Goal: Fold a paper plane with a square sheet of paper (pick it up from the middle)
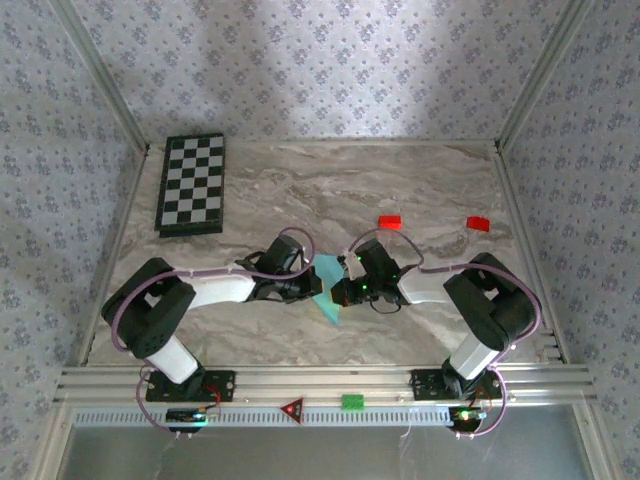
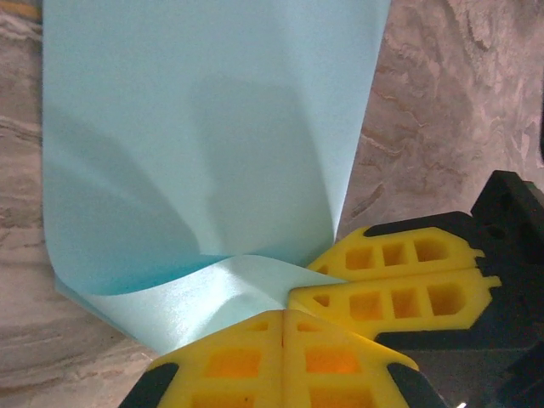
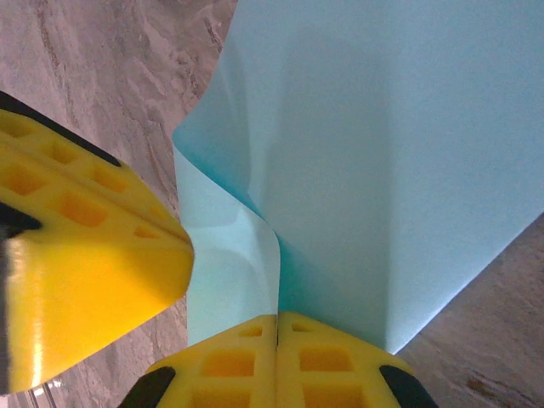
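Observation:
The light cyan paper (image 1: pixel 327 292) lies between both grippers on the middle of the marble table, its pointed end toward the near edge. In the left wrist view the paper (image 2: pixel 204 144) curves up from my left gripper (image 2: pixel 285 312), whose yellow jaws are shut on a folded flap. The right gripper's fingers (image 2: pixel 399 280) press in beside it. In the right wrist view my right gripper (image 3: pixel 277 316) is shut on a raised crease of the paper (image 3: pixel 391 153), with the left gripper's fingers (image 3: pixel 85 255) close on the left. From above, the left gripper (image 1: pixel 305 285) and the right gripper (image 1: pixel 342 292) nearly touch.
A folded checkerboard (image 1: pixel 192 184) lies at the far left of the table. Two small red blocks (image 1: pixel 389 222) (image 1: pixel 478 224) sit at the far right. A green block (image 1: pixel 352 402) and a red triangle (image 1: pixel 292 408) rest on the front rail.

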You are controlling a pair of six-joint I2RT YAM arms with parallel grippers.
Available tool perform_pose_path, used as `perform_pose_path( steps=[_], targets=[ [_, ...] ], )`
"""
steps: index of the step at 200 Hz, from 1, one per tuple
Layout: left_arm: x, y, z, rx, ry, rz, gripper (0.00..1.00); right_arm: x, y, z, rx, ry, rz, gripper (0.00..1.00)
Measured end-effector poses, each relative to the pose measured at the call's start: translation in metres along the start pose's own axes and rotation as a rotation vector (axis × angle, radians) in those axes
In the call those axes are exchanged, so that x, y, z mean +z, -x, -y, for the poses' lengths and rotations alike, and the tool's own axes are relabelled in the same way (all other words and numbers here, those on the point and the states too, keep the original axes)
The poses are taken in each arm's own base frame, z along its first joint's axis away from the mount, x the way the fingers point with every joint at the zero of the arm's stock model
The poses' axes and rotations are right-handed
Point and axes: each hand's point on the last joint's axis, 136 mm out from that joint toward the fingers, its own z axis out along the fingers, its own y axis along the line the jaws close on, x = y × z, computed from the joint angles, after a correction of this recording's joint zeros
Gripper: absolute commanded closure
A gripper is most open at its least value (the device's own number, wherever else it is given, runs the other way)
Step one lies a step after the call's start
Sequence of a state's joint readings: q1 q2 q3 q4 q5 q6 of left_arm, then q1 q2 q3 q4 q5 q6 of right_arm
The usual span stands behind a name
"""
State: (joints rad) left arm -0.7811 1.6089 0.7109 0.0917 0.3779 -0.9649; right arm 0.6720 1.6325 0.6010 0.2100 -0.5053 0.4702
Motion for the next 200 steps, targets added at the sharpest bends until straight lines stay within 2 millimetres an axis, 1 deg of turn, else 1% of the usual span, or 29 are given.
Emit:
perform_pose_path(
  steps=[18, 37, 59, 86, 106, 123, 137, 155, 166, 172, 186, 200],
  targets=[
    [0.006, -0.002, -0.008, -0.007, 0.021, -0.014, 1.00, 0.000, 0.000, 0.000, 0.000, 0.000, 0.000, 1.00],
    [0.012, -0.007, -0.017, -0.014, 0.051, -0.033, 1.00, 0.000, 0.000, 0.000, 0.000, 0.000, 0.000, 0.99],
    [0.013, -0.007, -0.016, 0.011, 0.064, -0.034, 1.00, 0.000, 0.000, -0.001, 0.002, 0.002, -0.006, 0.95],
    [0.015, -0.008, -0.015, 0.037, 0.076, -0.035, 1.00, -0.001, 0.000, -0.001, 0.014, -0.014, -0.029, 0.87],
    [0.015, -0.009, -0.014, 0.046, 0.077, -0.036, 1.00, -0.005, 0.000, -0.001, 0.015, -0.023, -0.032, 0.76],
    [0.016, -0.010, -0.013, 0.052, 0.077, -0.038, 1.00, -0.015, 0.005, -0.003, 0.012, -0.040, -0.008, 0.68],
    [0.016, -0.010, -0.013, 0.053, 0.077, -0.038, 1.00, -0.026, 0.013, -0.005, 0.004, -0.057, 0.026, 0.64],
    [0.016, -0.010, -0.013, 0.053, 0.076, -0.038, 1.00, -0.041, 0.022, -0.010, -0.005, -0.073, 0.076, 0.64],
    [0.016, -0.010, -0.013, 0.053, 0.076, -0.038, 1.00, -0.048, 0.026, -0.013, -0.010, -0.078, 0.098, 0.67],
    [0.016, -0.010, -0.013, 0.053, 0.077, -0.038, 1.00, -0.051, 0.027, -0.016, -0.009, -0.076, 0.107, 0.70],
    [0.016, -0.010, -0.013, 0.053, 0.076, -0.038, 1.00, -0.053, 0.027, -0.022, -0.005, -0.063, 0.111, 0.77],
    [0.016, -0.010, -0.013, 0.053, 0.077, -0.038, 1.00, -0.048, 0.020, -0.030, -0.005, -0.049, 0.089, 0.82]
  ],
)
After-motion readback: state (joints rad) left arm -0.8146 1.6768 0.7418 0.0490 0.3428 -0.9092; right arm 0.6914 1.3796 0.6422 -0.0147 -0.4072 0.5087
